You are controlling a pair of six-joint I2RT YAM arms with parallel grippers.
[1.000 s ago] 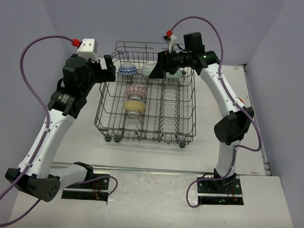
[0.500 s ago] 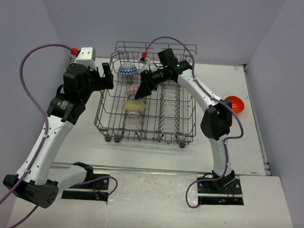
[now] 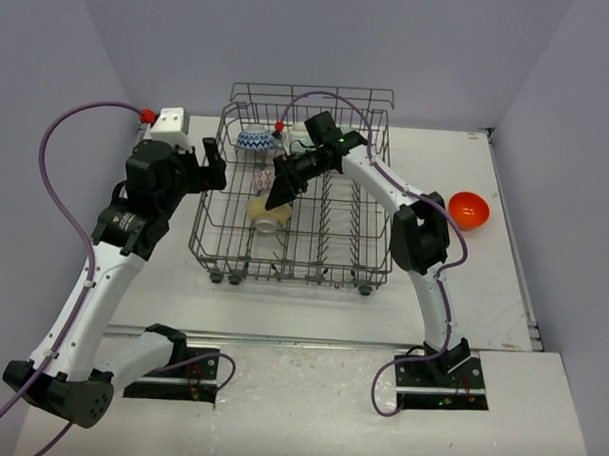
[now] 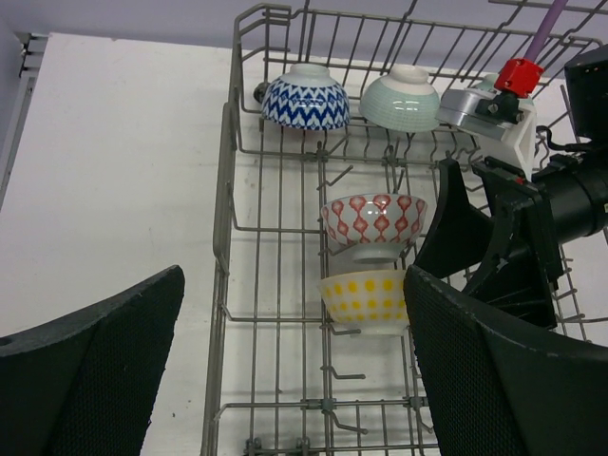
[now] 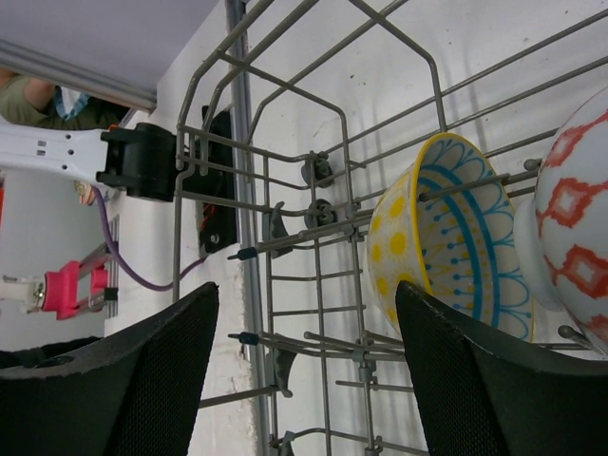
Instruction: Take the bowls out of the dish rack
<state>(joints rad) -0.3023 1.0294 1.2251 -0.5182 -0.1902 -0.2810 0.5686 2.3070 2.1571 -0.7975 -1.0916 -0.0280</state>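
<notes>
Five bowls in dish rack; sixth bowl on table, rightward

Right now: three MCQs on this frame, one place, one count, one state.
1. Where is the orange bowl? A) in the dish rack B) under the rack C) on the table, right of the rack
2. Bowls in the rack, left wrist view? A) two B) five C) six
3. Left gripper? A) open, empty B) shut on a bowl C) shut, empty
Answers: C, it sits on bare table beyond the rack's right side; B, blue-patterned bowl, two mint bowls, red-patterned bowl, yellow-dotted bowl; A, fingers wide apart, nothing between.
</notes>
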